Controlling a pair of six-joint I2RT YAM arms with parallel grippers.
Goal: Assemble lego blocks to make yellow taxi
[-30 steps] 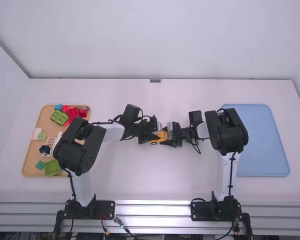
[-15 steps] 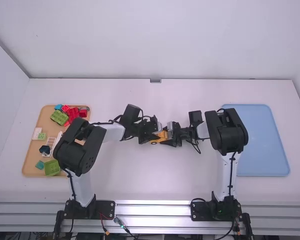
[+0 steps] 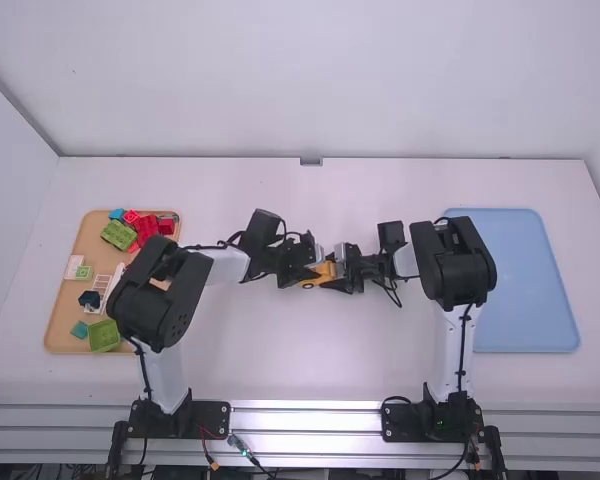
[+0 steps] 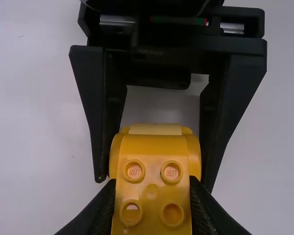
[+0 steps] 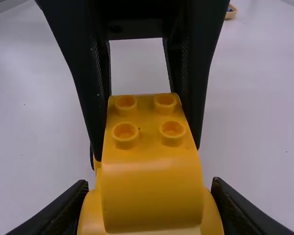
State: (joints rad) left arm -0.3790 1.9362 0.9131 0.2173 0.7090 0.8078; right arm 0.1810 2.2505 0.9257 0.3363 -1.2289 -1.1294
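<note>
My left end effector (image 3: 311, 273) and right end effector (image 3: 341, 275) both grip the yellow Lego assembly (image 5: 152, 176), one at each end, over the middle of the white worktop (image 3: 310, 350).

Taxi (image 3: 326, 270) between trays (image 3: 62, 318) (roughly midway)

I see left gripper (image 3: 307, 274) and right gripper (image 3: 342, 272) both at yellow piece (image 3: 326, 271), middle of white table (image 3: 310, 360). Tan tray (image 3: 68, 312) left: red blocks (image 3: 147, 228) far end, green block (image 3: 104, 336) near end. Blue tray (image 3: 525, 290) right.
</note>
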